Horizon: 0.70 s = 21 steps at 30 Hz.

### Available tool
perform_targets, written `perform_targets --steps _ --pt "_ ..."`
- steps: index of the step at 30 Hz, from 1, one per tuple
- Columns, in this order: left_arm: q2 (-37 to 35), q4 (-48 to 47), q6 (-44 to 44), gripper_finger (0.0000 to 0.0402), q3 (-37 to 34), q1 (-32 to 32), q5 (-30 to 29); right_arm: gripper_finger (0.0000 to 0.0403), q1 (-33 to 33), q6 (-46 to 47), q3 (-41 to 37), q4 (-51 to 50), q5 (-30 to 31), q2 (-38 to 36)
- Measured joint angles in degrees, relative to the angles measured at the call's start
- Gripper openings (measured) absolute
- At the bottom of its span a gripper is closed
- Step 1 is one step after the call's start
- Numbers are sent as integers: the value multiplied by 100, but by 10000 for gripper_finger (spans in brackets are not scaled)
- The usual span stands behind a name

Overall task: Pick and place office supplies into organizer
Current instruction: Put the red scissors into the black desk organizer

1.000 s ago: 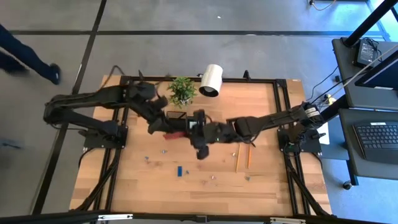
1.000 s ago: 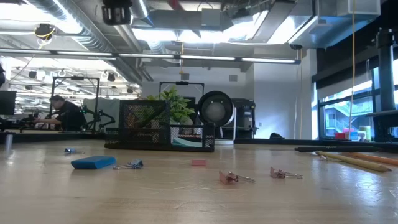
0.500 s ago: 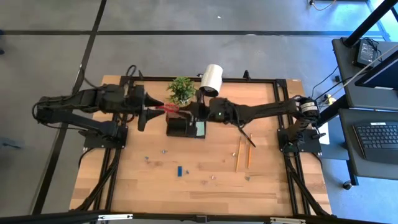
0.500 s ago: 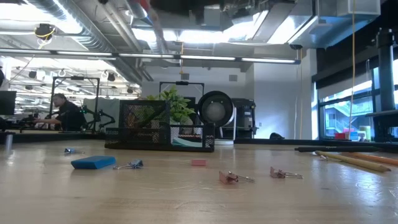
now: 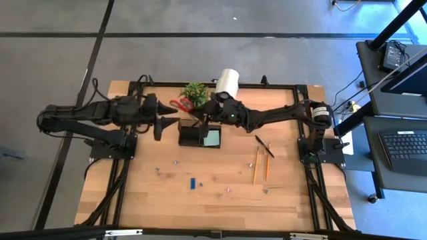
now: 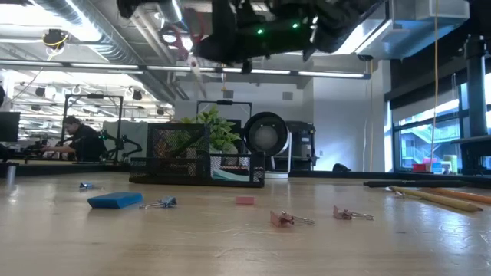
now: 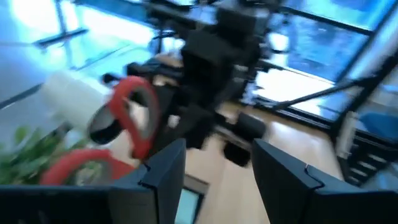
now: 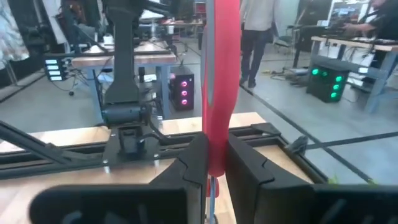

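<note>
The red-handled scissors (image 5: 180,105) hang in the air over the table's far side, near the plant. My right gripper (image 5: 202,117) reaches in from the right and is shut on them. My left gripper (image 5: 162,124) stands open just left of them and touches nothing; its wrist view shows the red handle loops (image 7: 130,121) ahead of it. The black organizer (image 5: 191,137) sits below on the table with the teal note pad (image 5: 212,139) in its right compartment. Two pencils (image 5: 255,167) and a dark pen (image 5: 263,145) lie to the right. The blue piece (image 5: 191,183) and small clips (image 6: 282,219) lie nearer. My right gripper pinches the scissors between its two fingers on the red handle shank (image 8: 219,124), coming roughly level from the table's right. The scissors are lifted clear, high above the organizer, with the handle loops (image 6: 182,34) up and a blade (image 6: 196,69) slanting downward.
A green potted plant (image 5: 195,95) and a white cylindrical lamp (image 5: 228,83) stand at the far edge, close behind both grippers. The black table frame (image 5: 303,120) runs along the sides. People move in the room beyond the table.
Both grippers have moved toward the far edge, the left one rising and the right one sinking a little, carrying the scissors with it. Half a second ago the scissors sat between the two grippers. Now the left gripper is still just beside them, and they stay with the right gripper.
</note>
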Motion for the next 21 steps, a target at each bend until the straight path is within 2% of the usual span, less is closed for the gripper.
perform_targets --steps 6,10,13,16,21 --pt "-17 -1081 -794 177 -101 1 -424 44 78 -115 342 23 -16 188" --pt "-21 -1644 -1289 171 -101 -12 -425 44 76 -126 386 -49 -38 191" --pt "-20 -2015 -1499 161 -101 16 -984 44 121 -60 386 -77 -25 195" --pt "-15 -2064 -1551 150 -101 53 -1368 44 222 -74 388 -233 -52 195" --pt "10 -1931 -1542 138 -101 162 -1437 44 357 -130 388 -207 -55 199"
